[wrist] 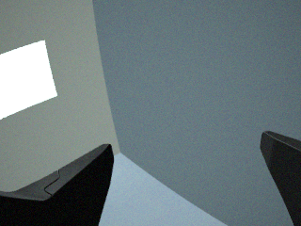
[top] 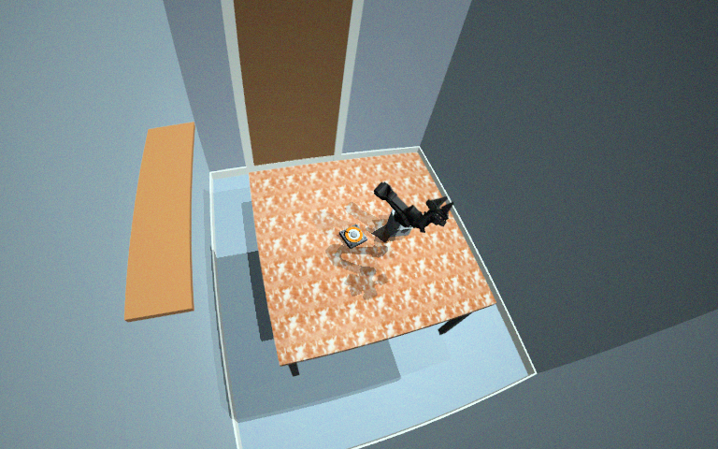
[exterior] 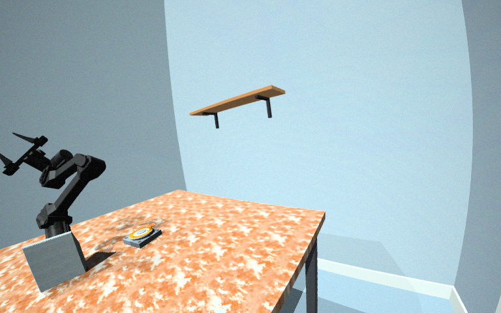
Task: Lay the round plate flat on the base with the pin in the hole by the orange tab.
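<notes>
My tool [exterior: 14,150] is wide open, holding nothing, raised well away from the plate [exterior: 141,232] on the desk [exterior: 229,243].

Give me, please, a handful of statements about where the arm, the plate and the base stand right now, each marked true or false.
1. The gripper is open and holds nothing. True.
2. The gripper is closed around the round plate. False: it is raised well above the table, pointing away from the plate.
3. The plate sits on a dark square base. True.
4. The base lies on the wall shelf. False: it lies on the table, near the arm's foot.
5. The wrist view shows the plate between the fingers. False: it shows only walls and floor.
</notes>
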You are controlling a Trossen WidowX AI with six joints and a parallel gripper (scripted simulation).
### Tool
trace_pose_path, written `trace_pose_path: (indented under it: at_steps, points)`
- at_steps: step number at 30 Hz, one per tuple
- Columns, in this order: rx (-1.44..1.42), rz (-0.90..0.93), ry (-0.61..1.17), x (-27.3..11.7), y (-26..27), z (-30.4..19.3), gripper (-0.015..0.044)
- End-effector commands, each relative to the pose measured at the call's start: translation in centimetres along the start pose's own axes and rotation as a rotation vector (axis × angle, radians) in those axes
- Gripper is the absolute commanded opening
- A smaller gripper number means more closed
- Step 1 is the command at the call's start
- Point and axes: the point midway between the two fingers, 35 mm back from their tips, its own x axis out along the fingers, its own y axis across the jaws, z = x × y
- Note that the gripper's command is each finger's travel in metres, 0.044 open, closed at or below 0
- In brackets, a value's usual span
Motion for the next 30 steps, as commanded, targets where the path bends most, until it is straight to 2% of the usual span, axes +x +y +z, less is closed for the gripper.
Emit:
trace_pose_path:
  at_steps: [1, 8, 10, 15, 19, 24, 26, 30]
  points:
    - [0.001, -0.005, -0.011, 0.0, -0.1, 0.3, 0.0374]
    - [-0.087, -0.282, -0.314, -1.5, -6.1, 9.6, 0.0190]
    - [-0.084, -0.301, -0.359, -2.0, -6.5, 10.6, 0.0138]
    - [-0.140, -0.492, -0.558, -6.3, -9.6, 15.9, 0.0006]
    - [-0.256, -0.607, -0.644, -9.0, -10.4, 18.3, 0.0000]
    - [-0.315, -0.901, -0.837, -17.6, -12.3, 22.6, 0.0000]
    - [-0.325, -0.940, -0.869, -19.0, -12.3, 22.9, 0.0000]
    - [-0.371, -1.154, -1.041, -26.7, -11.3, 24.0, 0.0000]
